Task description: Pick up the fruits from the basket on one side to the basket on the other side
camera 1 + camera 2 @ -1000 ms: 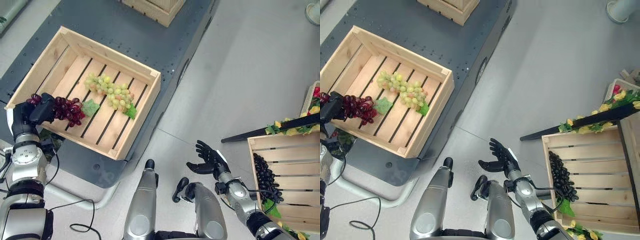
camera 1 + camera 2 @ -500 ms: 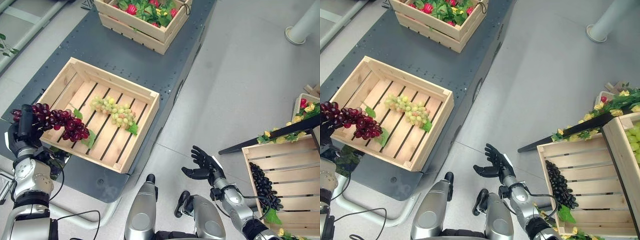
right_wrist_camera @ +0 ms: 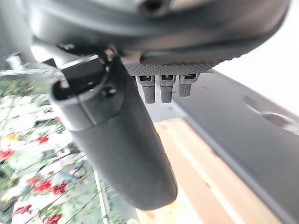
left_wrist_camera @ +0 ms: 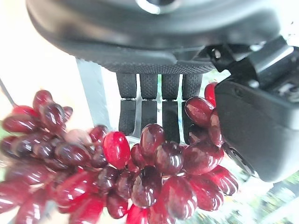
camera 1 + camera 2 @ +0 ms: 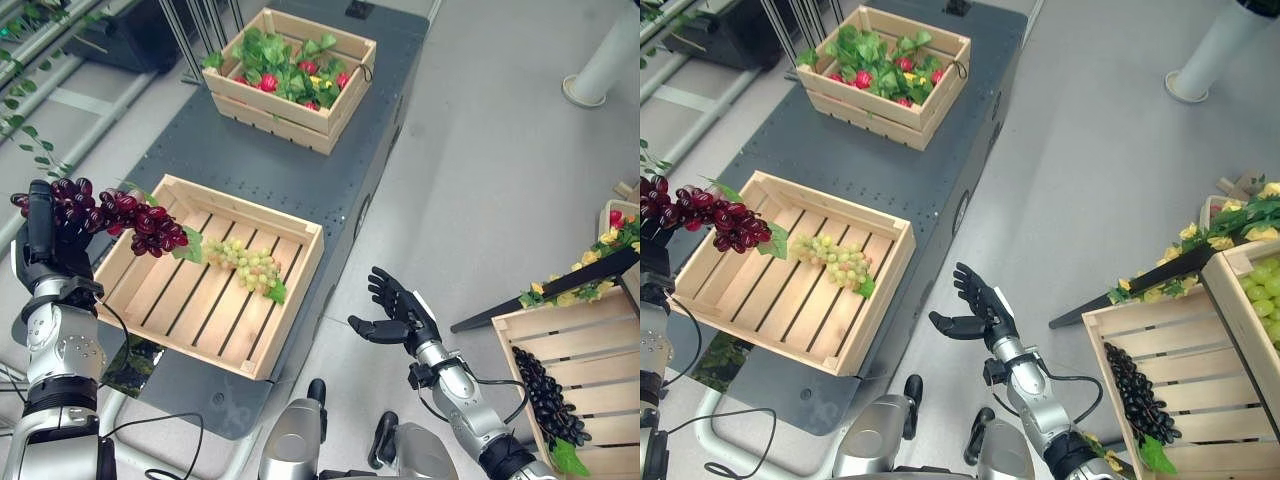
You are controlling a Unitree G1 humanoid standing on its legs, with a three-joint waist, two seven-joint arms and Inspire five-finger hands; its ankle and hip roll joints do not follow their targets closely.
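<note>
Up at the left side, the left hand [image 5: 50, 262] was clenched round one end of a bunch of red grapes [image 5: 120, 215], fingers [image 4: 148, 105] and thumb curled about the fruit as the left wrist view showed it. The bunch was held clear above the near-left corner of a slatted wooden crate [image 5: 292, 300], its free end and a green leaf hanging over the crate's left rim. Inside that crate lay a bunch of green grapes [image 5: 243, 264] on the slats, toward the far side, apart from the red bunch. The crate sat on a dark grey platform [image 5: 330, 180]. Farther along the same platform stood a second wooden crate [image 5: 340, 112] filled with leafy greens and red fruits.

Over the bare grey floor [image 5: 480, 190], the right hand [image 5: 398, 315] hovered with its fingers spread and relaxed, holding nothing, well apart from both crates on the platform. Beyond it, at the right, stood another wooden crate [image 5: 1110, 320] holding a bunch of black grapes [image 5: 1136, 392] with a green leaf at its near end. A dark bar trimmed with yellow flowers and leaves [image 5: 1200, 245] ran along that crate's far side.
</note>
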